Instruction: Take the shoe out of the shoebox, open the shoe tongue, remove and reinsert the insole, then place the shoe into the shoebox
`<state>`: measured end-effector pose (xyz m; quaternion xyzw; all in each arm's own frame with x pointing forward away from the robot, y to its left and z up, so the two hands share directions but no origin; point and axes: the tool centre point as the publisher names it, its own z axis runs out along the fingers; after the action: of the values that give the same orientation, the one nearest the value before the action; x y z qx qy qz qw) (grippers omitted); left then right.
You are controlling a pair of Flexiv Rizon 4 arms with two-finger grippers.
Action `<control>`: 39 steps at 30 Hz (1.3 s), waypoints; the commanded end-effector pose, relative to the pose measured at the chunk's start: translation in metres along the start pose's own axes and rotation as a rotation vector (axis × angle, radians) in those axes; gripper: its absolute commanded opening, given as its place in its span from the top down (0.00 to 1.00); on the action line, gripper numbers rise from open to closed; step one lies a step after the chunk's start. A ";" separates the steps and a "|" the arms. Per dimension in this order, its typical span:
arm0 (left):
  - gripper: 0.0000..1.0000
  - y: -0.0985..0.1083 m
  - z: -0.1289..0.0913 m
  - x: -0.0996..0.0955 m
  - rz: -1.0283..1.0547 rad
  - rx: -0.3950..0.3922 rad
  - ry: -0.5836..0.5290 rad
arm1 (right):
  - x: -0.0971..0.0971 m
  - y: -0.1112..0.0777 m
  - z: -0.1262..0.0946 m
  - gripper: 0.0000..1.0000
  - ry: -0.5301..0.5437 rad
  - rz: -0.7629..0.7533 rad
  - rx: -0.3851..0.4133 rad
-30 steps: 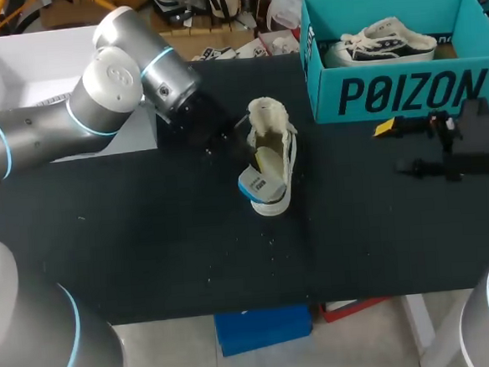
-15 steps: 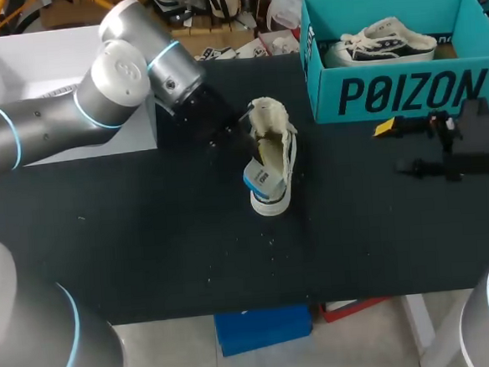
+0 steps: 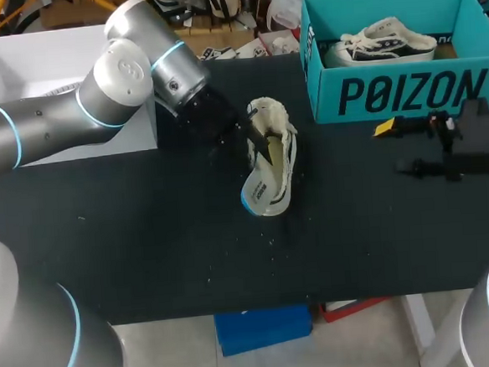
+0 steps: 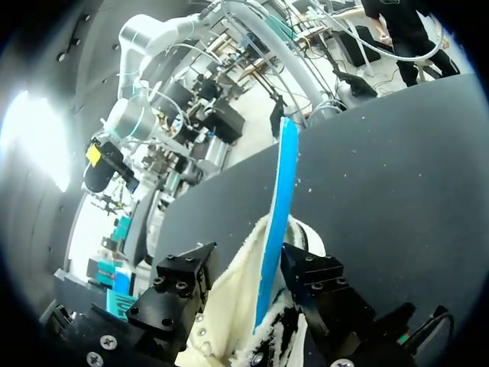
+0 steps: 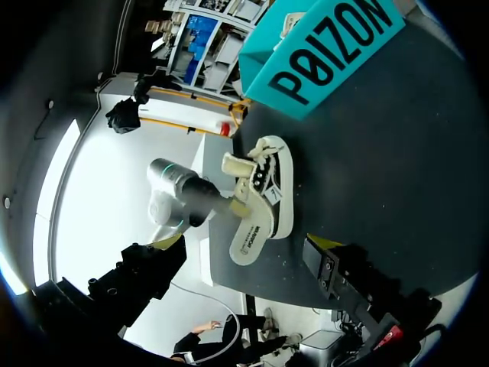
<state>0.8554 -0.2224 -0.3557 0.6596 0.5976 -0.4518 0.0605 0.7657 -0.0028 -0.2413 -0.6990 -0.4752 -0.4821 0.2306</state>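
Insole (image 3: pixel 260 191) is sticking partway out the heel of the shoe (image 3: pixel 283 160) lying on the table (image 3: pixel 148 241), because the left gripper (image 4: pixel 248 264) at the shoe's far-left side is clamped on it, I'd guess to drag it free. Right gripper (image 3: pixel 397 147) sits open well off to the shoe's right. Farther back, the teal shoebox (image 3: pixel 406 92) already holds 1 other sneaker (image 3: pixel 386 43), so it's tight.

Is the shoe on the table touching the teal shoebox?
Apart. The head view shows a strip of bare black table between the shoe and the shoebox.
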 end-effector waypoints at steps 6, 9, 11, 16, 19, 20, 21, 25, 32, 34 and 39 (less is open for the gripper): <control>0.55 -0.035 -0.005 0.014 -0.011 -0.006 0.042 | 0.000 0.000 0.000 0.00 -0.001 0.001 0.000; 0.60 -0.039 -0.003 0.018 -0.023 0.011 0.063 | 0.000 0.000 0.000 0.00 -0.001 0.001 0.000; 0.60 -0.041 0.001 0.020 -0.029 0.025 0.079 | 0.000 0.000 0.000 0.00 -0.001 0.001 0.000; 0.87 -0.040 0.007 0.024 -0.037 0.047 0.108 | 0.000 0.000 0.000 0.00 -0.001 0.001 0.000; 1.00 -0.039 0.008 0.023 -0.033 0.051 0.111 | 0.000 0.000 0.000 0.00 -0.001 0.001 0.000; 1.00 -0.039 0.009 0.023 -0.026 0.052 0.108 | 0.000 0.000 0.000 0.00 -0.001 0.001 0.000; 1.00 -0.038 0.009 0.022 -0.020 0.049 0.102 | 0.000 0.000 0.000 0.00 -0.001 0.001 0.000; 1.00 -0.035 0.009 0.020 -0.008 0.038 0.078 | 0.000 0.000 0.000 0.00 -0.001 0.001 0.000; 1.00 -0.026 0.012 0.020 0.003 0.024 0.052 | 0.000 0.000 0.000 0.00 -0.001 0.001 0.000; 1.00 -0.022 0.012 0.019 0.004 0.023 0.048 | 0.000 0.000 0.000 0.00 -0.001 0.001 0.000; 1.00 -0.011 0.012 0.016 0.008 0.014 0.037 | 0.000 0.000 0.000 0.00 -0.001 0.001 0.000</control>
<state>0.8334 -0.2105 -0.3637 0.6695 0.5952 -0.4418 0.0482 0.7657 -0.0029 -0.2413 -0.6990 -0.4752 -0.4821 0.2307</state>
